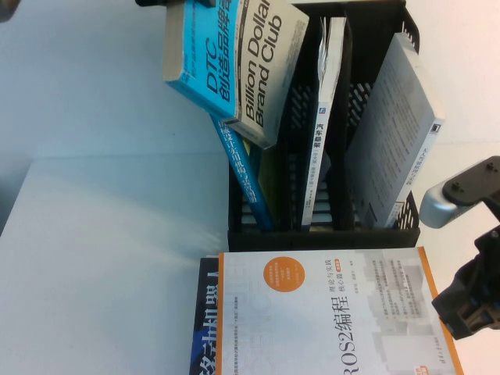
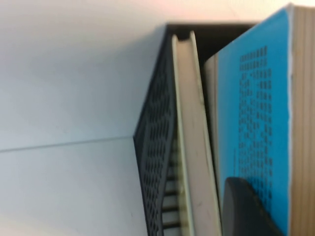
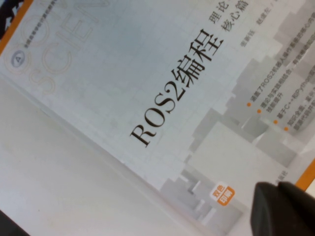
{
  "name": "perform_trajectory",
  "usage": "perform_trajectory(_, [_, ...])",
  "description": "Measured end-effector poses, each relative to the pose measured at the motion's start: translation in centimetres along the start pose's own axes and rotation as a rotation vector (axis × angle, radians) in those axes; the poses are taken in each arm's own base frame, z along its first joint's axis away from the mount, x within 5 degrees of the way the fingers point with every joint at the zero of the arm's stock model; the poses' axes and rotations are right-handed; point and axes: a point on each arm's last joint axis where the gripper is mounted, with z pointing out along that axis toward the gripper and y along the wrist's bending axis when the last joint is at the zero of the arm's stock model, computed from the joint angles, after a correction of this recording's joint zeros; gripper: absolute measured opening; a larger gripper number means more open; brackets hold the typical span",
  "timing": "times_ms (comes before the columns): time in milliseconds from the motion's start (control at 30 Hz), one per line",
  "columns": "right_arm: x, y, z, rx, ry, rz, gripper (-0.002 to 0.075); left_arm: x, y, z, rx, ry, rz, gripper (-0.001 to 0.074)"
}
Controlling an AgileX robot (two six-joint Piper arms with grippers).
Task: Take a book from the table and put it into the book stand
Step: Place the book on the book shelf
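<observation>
The book, half bright blue with "DTC" and half grey with "Billion Dollar Brand Club", hangs tilted above the left end of the black book stand. My left gripper shows only as a dark tip at the top edge, shut on the book's far end. In the left wrist view one dark finger presses on the book's blue cover, beside the stand's perforated side. My right gripper hovers shut over the near right of the table, holding nothing.
A blue-spined book leans in the stand's left slot, a white one stands in the middle and a grey one on the right. The white, orange-edged ROS2 book lies in front on a dark book.
</observation>
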Motion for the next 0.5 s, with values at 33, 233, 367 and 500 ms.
perform_trajectory(33, [0.0, 0.0, 0.0, 0.001, 0.0, -0.001, -0.0003, -0.2, 0.0, -0.5, -0.003, -0.012, 0.0, 0.0189])
perform_trajectory(233, [-0.1, 0.0, 0.0, 0.004, -0.009, -0.001, -0.0003, -0.8, 0.3, -3.1, -0.042, -0.043, -0.036, 0.0189])
perform_trajectory(367, [-0.1, 0.0, 0.0, 0.005, -0.015, -0.001, -0.0003, -0.6, 0.4, -2.8, -0.06, -0.014, -0.045, 0.0189])
perform_trajectory(500, [-0.2, -0.1, 0.0, 0.006, -0.018, -0.001, -0.0003, -0.2, 0.3, -1.1, -0.055, 0.025, -0.039, 0.0189])
